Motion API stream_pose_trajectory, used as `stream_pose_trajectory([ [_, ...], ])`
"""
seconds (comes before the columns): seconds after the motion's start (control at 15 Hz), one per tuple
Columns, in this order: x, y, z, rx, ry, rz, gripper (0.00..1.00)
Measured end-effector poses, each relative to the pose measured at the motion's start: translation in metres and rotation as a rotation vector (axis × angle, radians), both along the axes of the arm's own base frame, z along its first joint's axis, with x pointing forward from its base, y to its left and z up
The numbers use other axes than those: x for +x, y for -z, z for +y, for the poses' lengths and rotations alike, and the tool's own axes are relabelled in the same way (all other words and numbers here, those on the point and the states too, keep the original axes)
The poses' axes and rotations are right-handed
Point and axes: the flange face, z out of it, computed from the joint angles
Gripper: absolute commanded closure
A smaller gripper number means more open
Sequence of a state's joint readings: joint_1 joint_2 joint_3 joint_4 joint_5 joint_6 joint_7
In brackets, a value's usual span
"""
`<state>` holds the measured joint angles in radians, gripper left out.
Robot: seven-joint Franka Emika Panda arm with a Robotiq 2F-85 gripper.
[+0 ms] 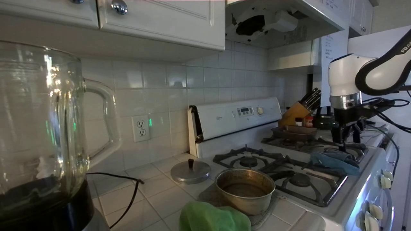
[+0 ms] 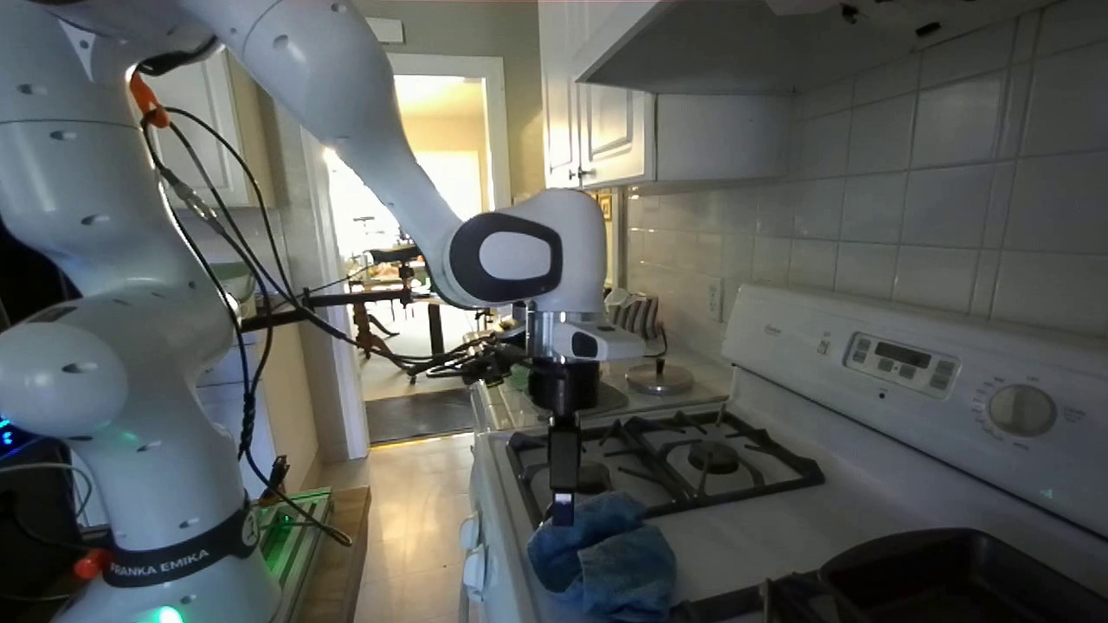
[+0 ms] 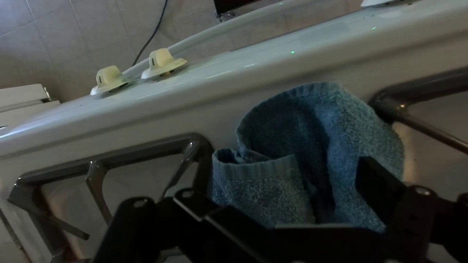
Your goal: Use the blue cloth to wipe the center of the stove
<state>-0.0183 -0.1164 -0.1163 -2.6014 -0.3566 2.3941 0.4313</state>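
Note:
The blue cloth (image 1: pixel 332 161) lies crumpled and folded on the white stove (image 2: pixel 736 541). It sits near the front edge, between the two burner grates, and shows in both exterior views (image 2: pixel 619 554). In the wrist view the cloth (image 3: pixel 351 124) has an upright fold and a dark hollow. My gripper (image 1: pixel 349 143) points down just over the cloth with its fingers apart. In an exterior view a fingertip (image 2: pixel 563 509) overlaps the cloth's near-top edge; I cannot tell whether it touches. In the wrist view the cloth shows between the spread fingers (image 3: pixel 281 182). The left fingertip is hard to make out.
Black grates (image 2: pixel 675 459) rise at both sides of the cloth. A dark baking pan (image 1: pixel 293 132) stands on the far burners. A pot (image 1: pixel 245 192), a lid (image 1: pixel 190 171) and a green cloth (image 1: pixel 213 218) are on the counter. Knobs (image 3: pixel 109 78) line the front. The range hood (image 1: pixel 282 22) hangs above.

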Motion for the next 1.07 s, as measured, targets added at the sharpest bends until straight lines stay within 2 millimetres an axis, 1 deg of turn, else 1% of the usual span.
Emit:
stream_pose_trajectory([
  [0.2,-0.004,-0.022,0.010,-0.004,0.012,-0.061,0.00],
  [0.53,-0.010,-0.054,0.017,-0.004,0.006,-0.183,0.00],
  [0.8,-0.017,-0.070,0.026,0.003,-0.005,-0.243,0.00],
  [1.07,-0.025,-0.080,0.031,0.002,-0.014,-0.290,0.00],
])
